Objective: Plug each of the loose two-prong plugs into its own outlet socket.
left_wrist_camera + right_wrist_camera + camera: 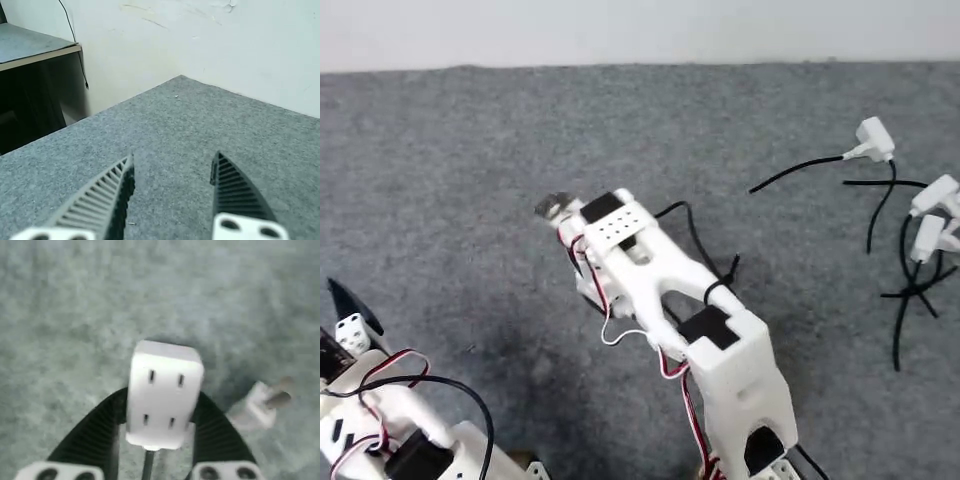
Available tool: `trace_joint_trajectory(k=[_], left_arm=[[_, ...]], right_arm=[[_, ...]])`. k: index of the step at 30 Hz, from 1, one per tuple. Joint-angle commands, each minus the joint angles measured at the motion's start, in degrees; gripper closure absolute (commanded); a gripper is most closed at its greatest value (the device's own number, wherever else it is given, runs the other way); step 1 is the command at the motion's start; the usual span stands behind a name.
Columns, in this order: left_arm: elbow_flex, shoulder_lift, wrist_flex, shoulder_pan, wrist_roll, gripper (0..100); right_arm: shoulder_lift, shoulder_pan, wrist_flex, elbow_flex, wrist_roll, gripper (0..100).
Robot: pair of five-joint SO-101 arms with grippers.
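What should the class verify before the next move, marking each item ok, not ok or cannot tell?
1. Outlet held: right gripper clamps the outlet block: ok.
2. Block's socket slots visible and empty: ok.
3. Free hand: left gripper open and empty: ok.
4. A loose plug lying beside the block: ok.
5. That plug's prongs lined up with the slots: not ok.
6. Far black cables untangled: cannot tell.
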Motion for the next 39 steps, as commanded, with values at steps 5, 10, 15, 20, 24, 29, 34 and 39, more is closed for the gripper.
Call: trace_joint_trajectory(k=[5, 10, 15, 20, 24, 29, 34, 39], left_arm=[[-0.66, -0.97, -1.58, 0.00, 0.88, 75], [-0.66, -0.97, -1.58, 0.00, 0.88, 75], [-0.66, -0.97, -1.58, 0.00, 0.88, 75], [-0.66, -0.97, -1.58, 0.00, 0.88, 75], [-0.57, -0.97, -1.58, 0.00, 0.88, 75], [-0.57, -0.97, -1.58, 0.00, 0.88, 75], [-0.57, -0.97, -1.58, 0.00, 0.88, 75], [-0.57, -0.97, -1.58, 0.00, 0.88, 75]], right_arm=[[-0.57, 0.66, 3.03, -1.93, 1.58, 61.6], [-4.00, 0.31, 8.04, -7.74, 1.14, 61.6], [-5.85, 2.42, 9.54, -10.29, -2.20, 61.6], [-5.85, 5.58, 9.54, -10.20, -2.46, 61.6], [-5.58, 9.63, 9.10, -10.02, -2.46, 61.6], [-2.68, 12.97, 9.54, -10.02, -2.55, 61.6], [1.71, 14.46, 8.92, -10.11, -2.55, 62.0], [5.41, 14.20, 6.37, -10.11, -2.55, 79.6]])
